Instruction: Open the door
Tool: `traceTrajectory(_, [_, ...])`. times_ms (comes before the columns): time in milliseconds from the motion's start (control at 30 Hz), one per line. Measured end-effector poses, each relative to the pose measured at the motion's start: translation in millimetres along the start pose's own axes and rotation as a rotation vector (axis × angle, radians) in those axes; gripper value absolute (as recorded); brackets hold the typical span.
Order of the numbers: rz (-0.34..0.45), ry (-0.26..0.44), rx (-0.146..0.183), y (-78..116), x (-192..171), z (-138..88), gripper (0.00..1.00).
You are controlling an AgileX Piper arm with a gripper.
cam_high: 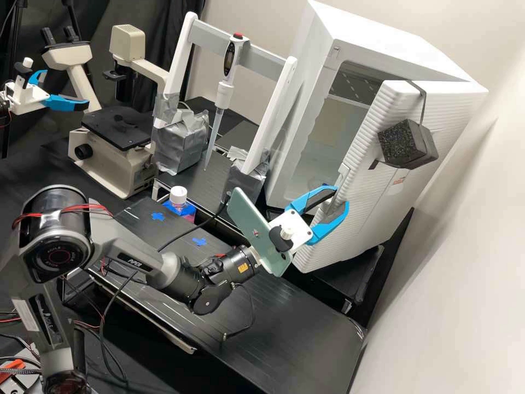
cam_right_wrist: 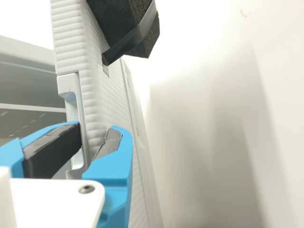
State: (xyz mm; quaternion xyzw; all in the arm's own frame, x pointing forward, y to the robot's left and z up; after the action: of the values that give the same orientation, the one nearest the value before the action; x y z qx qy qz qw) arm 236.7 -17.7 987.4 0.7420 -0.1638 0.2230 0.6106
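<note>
The silver-grey arm [cam_high: 117, 243] runs from the lower left of the frame to its middle, elbow bent high, forearm slanting down rightward and black wrist turned up toward the door. Filling much of the upper right, the smooth white cabinet [cam_high: 377, 41] has its ribbed, round-cornered door [cam_high: 383, 213] ajar, right of centre, showing the hollow inside. Left of it stands a white frame [cam_high: 210, 41] with silver tape round its feet; farther left, a cream microscope [cam_high: 117, 128] with a flat black stage. At the middle right, the blue gripper [cam_high: 339, 198] sits at the door's handle [cam_high: 342, 183], jaws parted, astride its edge; whether they press on it, I can't tell. A shiny pale green panel [cam_high: 254, 227] rides beside the wrist. A coarse black foam block [cam_high: 404, 145] is strapped on the door above the gripper.
</note>
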Motion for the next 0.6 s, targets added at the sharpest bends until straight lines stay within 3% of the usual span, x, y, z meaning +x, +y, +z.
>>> traceTrajectory(133, [-0.003, -0.005, -0.006, 0.3, -6, 2, 1.0])
traceTrajectory(333, [0.011, -0.041, -0.041, 9.5, -35, 4, 1.0])
traceTrajectory(400, [0.014, -0.051, -0.032, 12.0, -46, 3, 1.0])
traceTrajectory(600, [0.054, 0.003, -0.064, 15.9, -80, -24, 1.0])
